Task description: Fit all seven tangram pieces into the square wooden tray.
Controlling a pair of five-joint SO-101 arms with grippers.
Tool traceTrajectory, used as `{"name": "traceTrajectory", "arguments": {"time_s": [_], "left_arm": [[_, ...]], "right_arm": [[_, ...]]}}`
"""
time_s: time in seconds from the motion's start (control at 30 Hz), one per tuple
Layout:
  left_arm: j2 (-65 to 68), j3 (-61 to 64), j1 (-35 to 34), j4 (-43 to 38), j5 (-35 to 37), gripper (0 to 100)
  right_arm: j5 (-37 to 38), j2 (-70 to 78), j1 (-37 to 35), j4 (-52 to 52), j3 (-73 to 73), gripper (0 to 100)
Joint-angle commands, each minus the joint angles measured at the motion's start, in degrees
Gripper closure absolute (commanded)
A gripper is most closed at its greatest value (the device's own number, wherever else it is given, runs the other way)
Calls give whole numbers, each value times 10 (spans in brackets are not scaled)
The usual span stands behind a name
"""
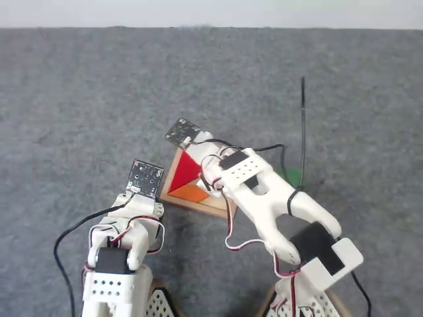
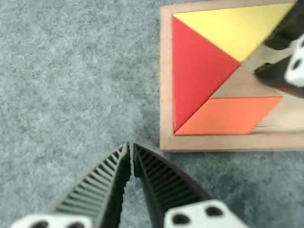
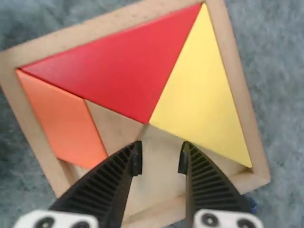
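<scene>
**Three pieces seated, right tool poised over the open pocket of the tray**

Right tool [image 3: 159, 156] hangs empty over the tray's [image 3: 240, 95] bare wood, jaws moderately parted; left tool [image 2: 131, 154] sits all but closed on nothing, low over the tabletop [image 2: 71, 71] just outside the tray's corner. The red triangle [image 3: 114, 71], yellow triangle [image 3: 199, 104] and orange parallelogram [image 3: 61, 123] lie flat inside. A green piece [image 1: 291, 177] waits beside the tray, opposite the left tool. My read: fetch it next, pinch its flat edges, clear the rim, square it to the gap, and lower it without nudging seated neighbours.
</scene>
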Motion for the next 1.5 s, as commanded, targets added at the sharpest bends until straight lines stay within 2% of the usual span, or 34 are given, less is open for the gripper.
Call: {"name": "traceTrajectory", "arguments": {"time_s": [0.0,0.27,0.63,0.73,0.97,1.07,1.2,1.47], "left_arm": [[-7,-4,-2,3,4,987],[-7,-4,-2,3,4,987],[-7,-4,-2,3,4,987],[-7,-4,-2,3,4,987],[-7,-4,-2,3,4,987],[-7,-4,-2,3,4,987],[-7,-4,-2,3,4,987],[-7,-4,-2,3,4,987]], "right_arm": [[-4,-4,-18,1,-37,851],[-4,-34,-15,4,-24,848],[-4,-222,-7,7,120,848],[-6,-274,29,19,160,847],[-19,-364,218,138,164,846],[-17,-364,271,166,162,809],[-5,-364,274,189,160,752],[-25,-333,269,205,119,772]]}}
